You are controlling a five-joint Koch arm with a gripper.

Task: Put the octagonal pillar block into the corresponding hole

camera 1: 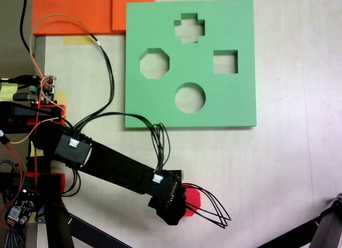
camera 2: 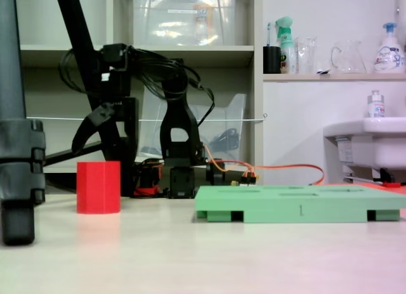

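Now: red foam block [camera 2: 98,187] upright near counter's front edge, likely light, squashy; grip flat sides. Pincer [camera 2: 89,132] above it, gap unclear.

One red octagonal pillar block [camera 2: 98,187], one green foam board [camera 1: 189,63] with four cutouts.

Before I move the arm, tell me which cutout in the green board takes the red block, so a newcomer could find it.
In the top-down fixed view, find the square green foam board in the upper middle of the table. It has four cutouts; the corresponding hole is the one nearest the board's left edge. It alone has eight straight sides, unlike the cross above, the square at right and the circle below.
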